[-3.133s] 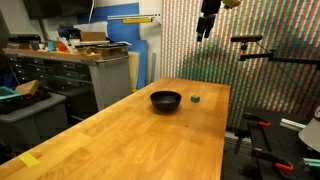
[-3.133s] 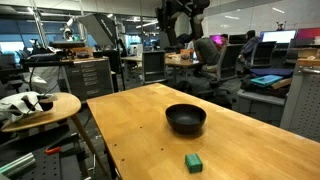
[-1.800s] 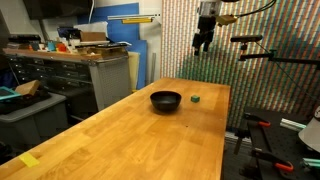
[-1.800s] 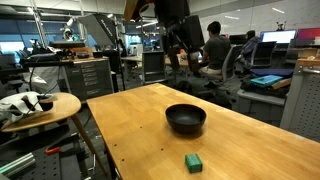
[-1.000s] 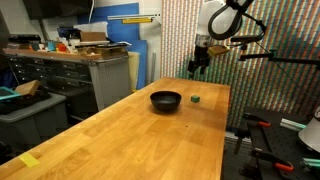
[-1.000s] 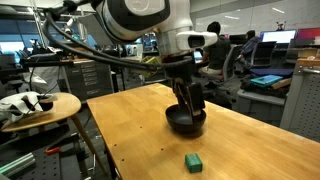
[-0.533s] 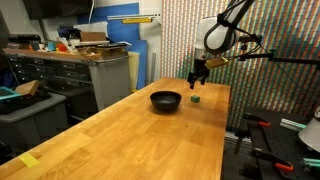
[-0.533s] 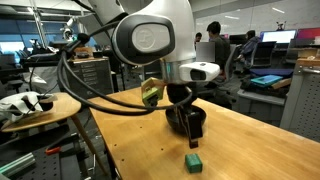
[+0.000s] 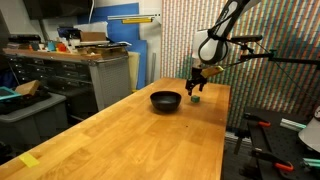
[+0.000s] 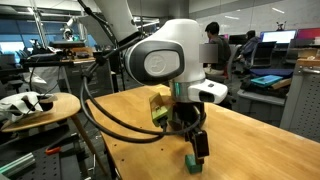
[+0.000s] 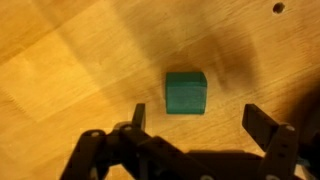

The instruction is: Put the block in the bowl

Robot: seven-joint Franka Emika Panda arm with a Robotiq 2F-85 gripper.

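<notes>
over the far end of the wooden table (image 9: pixel 120 140), the arm bends down from above, its wrist turned so that the gripper (image 9: pixel 196 87) points straight down, just above the block (image 11: pixel 186 92). in the wrist view the jaws stand wide apart and empty, one finger (image 11: pixel 138 114) at 8 o'clock of the green cube, the other at 4 o'clock, neither touching it. the block lies flat on the wood. in an exterior view it sits near the bowl (image 9: pixel 166 100), at the bowl's 3 o'clock, apart from it.
</notes>
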